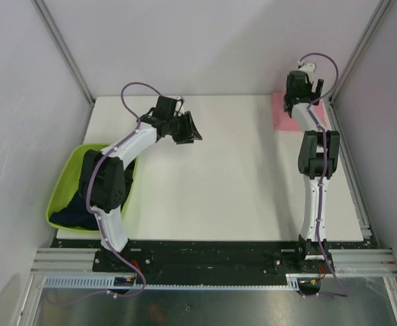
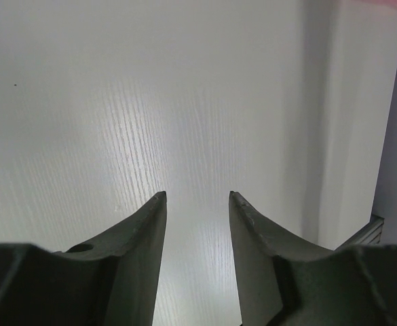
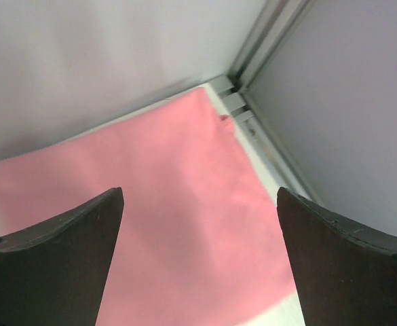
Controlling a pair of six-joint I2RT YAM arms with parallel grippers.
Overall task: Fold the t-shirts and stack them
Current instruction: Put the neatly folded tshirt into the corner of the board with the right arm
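A folded salmon-pink t-shirt [image 1: 284,117] lies flat in the table's far right corner; it fills the right wrist view [image 3: 184,204]. My right gripper [image 1: 300,92] hovers over it, open and empty [image 3: 199,197], jaws wide apart. A dark navy t-shirt [image 1: 76,212] lies crumpled in the lime-green tub [image 1: 66,178] at the left. My left gripper [image 1: 188,128] is open and empty [image 2: 197,195] above bare white table at the far left-centre, apart from any cloth.
The white table [image 1: 232,176] is walled by grey panels and aluminium posts. The corner post [image 3: 266,41] stands just beyond the pink shirt. The table's right edge and rail [image 2: 361,231] show in the left wrist view.
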